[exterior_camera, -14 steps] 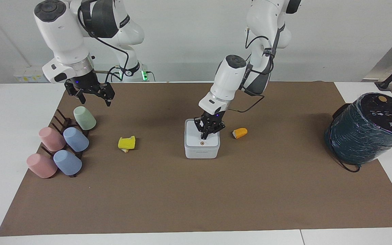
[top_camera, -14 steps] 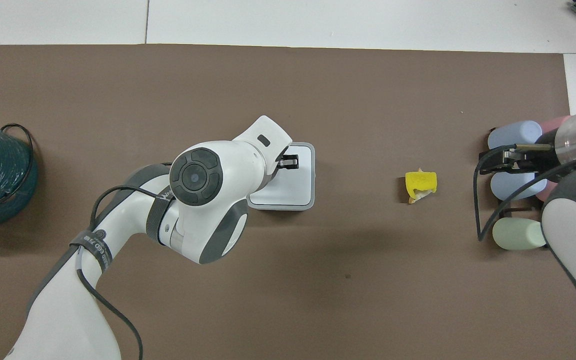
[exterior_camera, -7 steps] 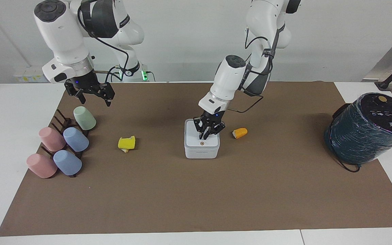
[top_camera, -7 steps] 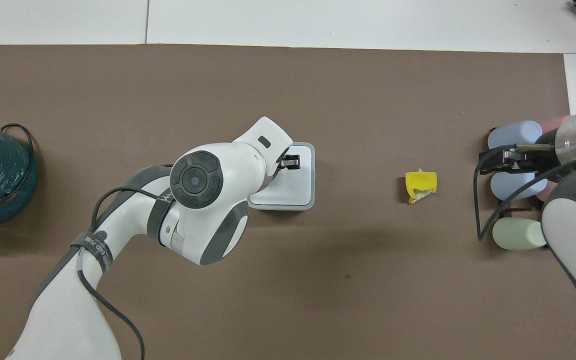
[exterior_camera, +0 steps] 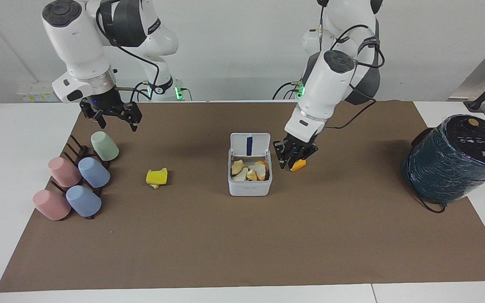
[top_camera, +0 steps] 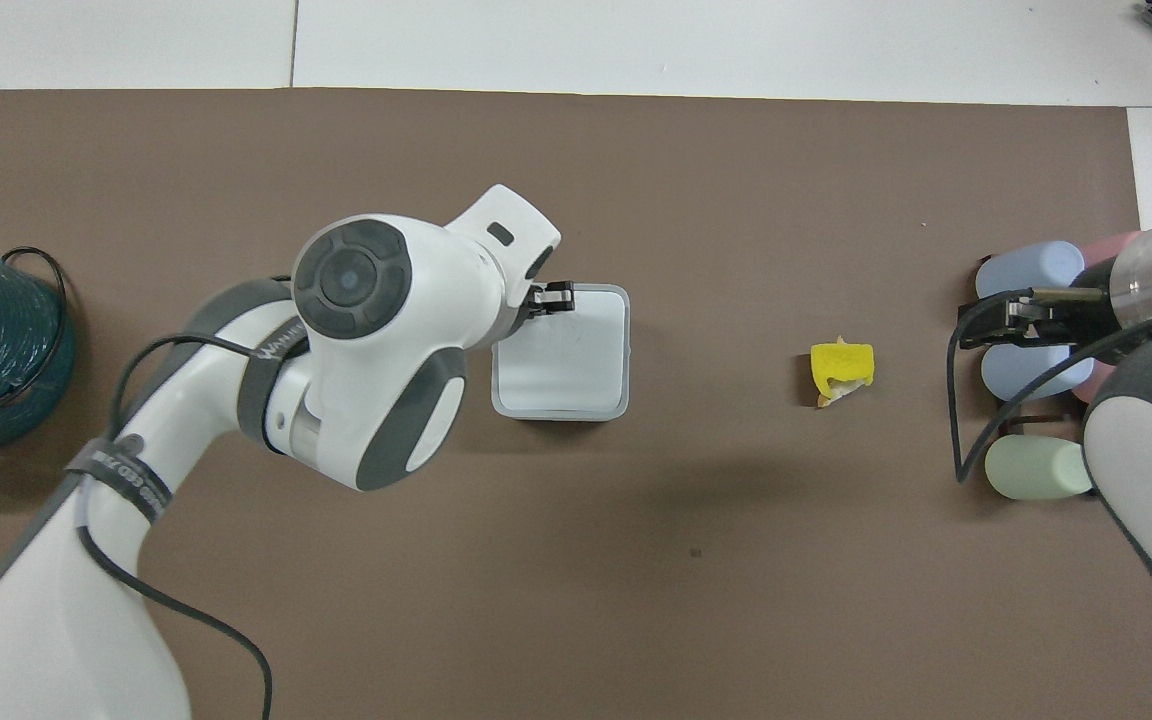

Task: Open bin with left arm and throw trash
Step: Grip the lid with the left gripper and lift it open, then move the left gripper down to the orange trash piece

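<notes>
Both views are bright and evenly lit, as if by diffuse light from overhead. Shadows are soft and short. In the facing view, a faint blurred shadow spreads across the brown mat (exterior_camera: 242, 235) near the frame's middle, and a darker one lies at the foot of the dark teal cylinder (exterior_camera: 455, 158) at the right. In the overhead view, a pale wide shadow sits below the centre of the frame. The white counter (top_camera: 716, 45) along the top edge is close to washed out. The white arm shells carry mild sheen, without hard glare. Focus is sharp throughout. Straight edges of the mat bow very slightly toward the frame edges.
</notes>
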Robot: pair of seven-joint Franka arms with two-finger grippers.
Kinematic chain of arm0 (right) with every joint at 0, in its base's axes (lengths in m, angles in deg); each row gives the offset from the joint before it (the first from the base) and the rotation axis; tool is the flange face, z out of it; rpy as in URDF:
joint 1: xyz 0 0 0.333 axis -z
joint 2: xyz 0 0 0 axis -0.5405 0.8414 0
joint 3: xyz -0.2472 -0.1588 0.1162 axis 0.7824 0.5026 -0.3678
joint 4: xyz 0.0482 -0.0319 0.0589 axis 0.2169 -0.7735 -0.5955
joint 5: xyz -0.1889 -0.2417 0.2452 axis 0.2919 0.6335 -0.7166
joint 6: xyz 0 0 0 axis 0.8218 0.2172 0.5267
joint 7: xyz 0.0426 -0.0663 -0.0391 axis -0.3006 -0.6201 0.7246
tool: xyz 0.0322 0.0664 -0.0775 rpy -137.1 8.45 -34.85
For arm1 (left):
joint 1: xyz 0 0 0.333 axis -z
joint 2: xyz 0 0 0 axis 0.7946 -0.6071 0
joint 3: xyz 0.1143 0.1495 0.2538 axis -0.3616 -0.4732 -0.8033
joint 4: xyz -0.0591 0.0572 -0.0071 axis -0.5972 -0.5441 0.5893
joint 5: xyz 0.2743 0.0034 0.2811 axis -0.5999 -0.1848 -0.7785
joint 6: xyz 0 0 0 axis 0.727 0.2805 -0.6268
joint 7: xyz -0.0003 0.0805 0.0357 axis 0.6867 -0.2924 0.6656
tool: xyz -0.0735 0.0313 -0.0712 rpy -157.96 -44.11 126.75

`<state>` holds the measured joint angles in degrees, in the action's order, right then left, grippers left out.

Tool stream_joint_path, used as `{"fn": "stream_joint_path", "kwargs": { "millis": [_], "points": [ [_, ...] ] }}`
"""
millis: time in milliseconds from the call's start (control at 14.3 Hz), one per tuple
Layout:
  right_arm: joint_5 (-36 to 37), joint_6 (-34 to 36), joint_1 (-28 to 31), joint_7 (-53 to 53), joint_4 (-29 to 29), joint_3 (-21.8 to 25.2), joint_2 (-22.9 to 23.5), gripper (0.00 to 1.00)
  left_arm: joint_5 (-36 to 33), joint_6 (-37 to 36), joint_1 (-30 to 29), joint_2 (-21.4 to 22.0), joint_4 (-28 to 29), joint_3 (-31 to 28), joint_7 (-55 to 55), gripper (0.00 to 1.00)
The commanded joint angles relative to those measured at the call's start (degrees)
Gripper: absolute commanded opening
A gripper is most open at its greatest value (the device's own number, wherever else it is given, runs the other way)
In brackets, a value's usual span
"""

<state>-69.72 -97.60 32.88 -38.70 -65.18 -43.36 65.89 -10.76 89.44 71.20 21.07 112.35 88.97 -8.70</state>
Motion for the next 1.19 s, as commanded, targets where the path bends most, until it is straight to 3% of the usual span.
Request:
{"fn": "stream_joint_path", "kwargs": {
  "millis": [0,140,350,420,701,1121],
  "points": [
    [-1.4,0.2,0.6,1.8,-1.0,-0.2,-1.0,1.00,0.1,-0.2,-1.9,1.6,4.7,0.2,-4.8,0.31],
    [-1.4,0.2,0.6,1.8,-1.0,-0.2,-1.0,1.00,0.1,4.0,-3.0,4.8,12.9,0.1,-6.8,0.42],
    [-1.4,0.3,0.6,1.8,-1.0,-0.2,-1.0,1.00,0.1,12.9,-4.0,9.4,25.4,0.1,-7.9,0.89],
    [-1.4,0.3,0.6,1.8,-1.0,-0.2,-1.0,1.00,0.1,13.3,-4.5,10.4,27.7,0.1,-11.1,0.95],
    [-1.3,0.2,0.6,1.8,-1.0,-0.2,-1.0,1.00,0.1,13.4,-5.5,12.2,31.9,0.1,-37.0,0.96],
    [-1.4,0.2,0.6,1.8,-1.0,-0.2,-1.0,1.00,0.1,17.5,-5.3,11.0,33.5,0.1,-61.9,0.96]
  ]
}}
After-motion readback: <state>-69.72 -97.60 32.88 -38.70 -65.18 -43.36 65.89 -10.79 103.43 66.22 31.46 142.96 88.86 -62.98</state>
